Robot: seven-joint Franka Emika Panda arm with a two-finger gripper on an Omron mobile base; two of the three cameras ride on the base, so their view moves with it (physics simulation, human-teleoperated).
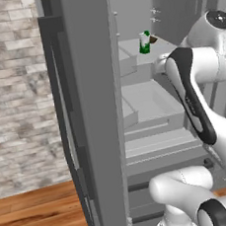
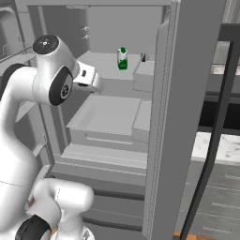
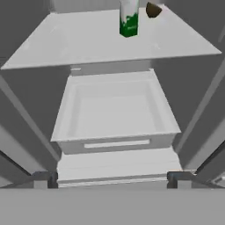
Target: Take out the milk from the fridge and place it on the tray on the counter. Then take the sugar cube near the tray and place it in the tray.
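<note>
The fridge [image 1: 97,112] stands open, its dark door edge in front of both base cameras. The milk [image 1: 145,43], a small white carton with green markings, stands upright on an upper pale shelf [image 3: 66,39]; it also shows in the right base view as the milk [image 2: 122,58] and at the top of the hand view as the milk [image 3: 129,19]. My gripper [image 3: 112,179] is open and empty, its fingertips [image 3: 44,178] wide apart. It faces into the fridge, short of and below the carton. The tray and the sugar cube are out of view.
A small brown object [image 3: 153,9] sits just right of the milk on the same shelf. Below the shelf is a pale drawer [image 3: 116,110]. A strip of the marble counter [image 2: 225,147] shows past the fridge door [image 2: 173,117]. A brick wall [image 1: 14,96] lies to the left.
</note>
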